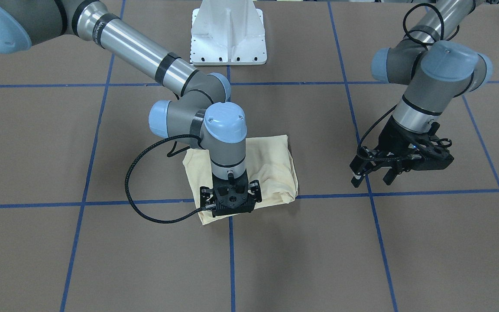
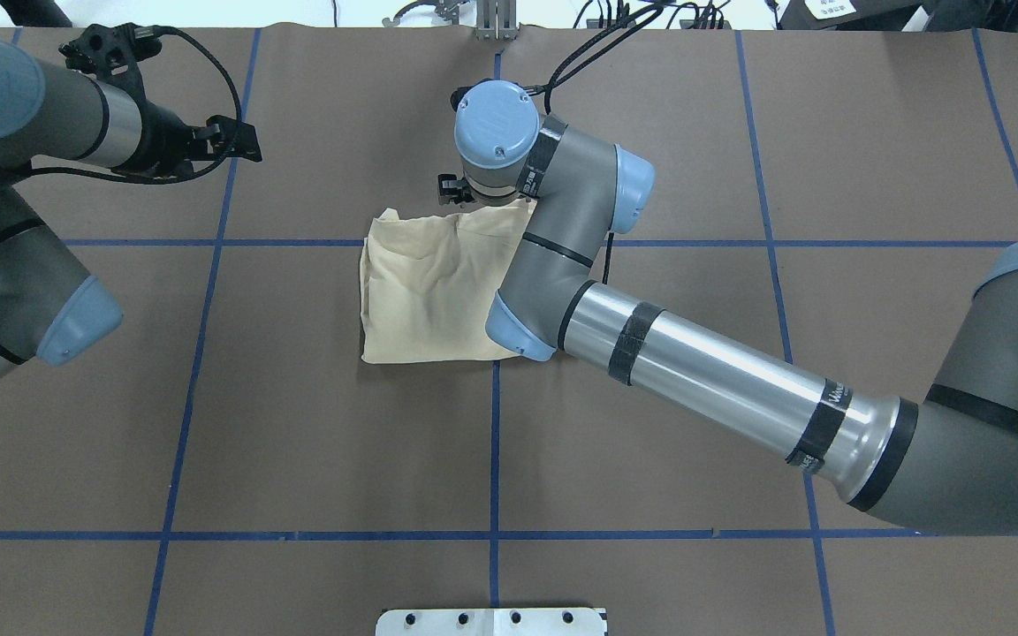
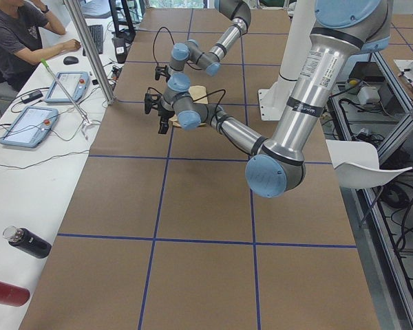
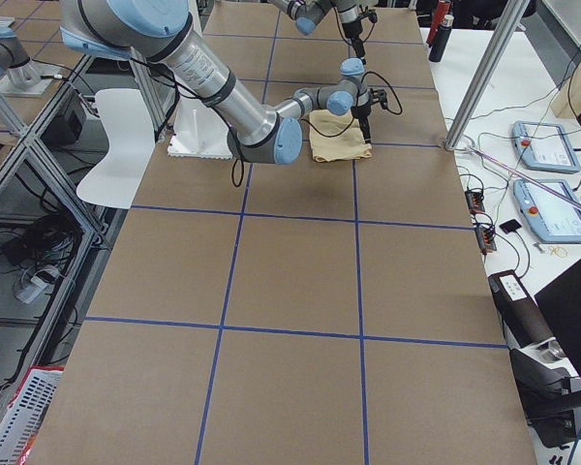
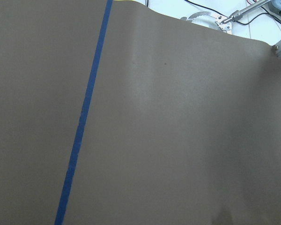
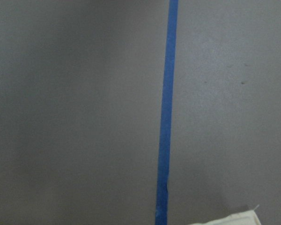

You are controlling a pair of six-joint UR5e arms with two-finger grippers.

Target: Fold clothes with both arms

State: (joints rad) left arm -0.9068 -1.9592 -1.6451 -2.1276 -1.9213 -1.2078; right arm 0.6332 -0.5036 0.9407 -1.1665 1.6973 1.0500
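The brown table point(image 2: 297, 442) is crossed by blue tape point(image 1: 102, 203), and the shirt point(image 1: 275, 160) lies near its middle, right where two tape lines meet. The right arm point(image 2: 703, 371) reaches across to it. The left arm point(image 1: 422, 91) hangs over bare table, well off to the side.

The shirt is already down to a small, plump rectangle of several layers, print hidden, with soft creases. I'd expect it to be very light and limp. It won't slip much on the paper covering, but the layers would slide apart if only the top one were pinched. The best grip looks to be at a corner or along a folded edge, taking every layer at once and lifting low.

The right gripper point(image 1: 231, 203) points straight down at the shirt's edge farthest from the robot. Its own body hides the fingertips, but it is spread wide. The left gripper point(image 1: 371, 180) holds nothing, with its fingers clearly apart.
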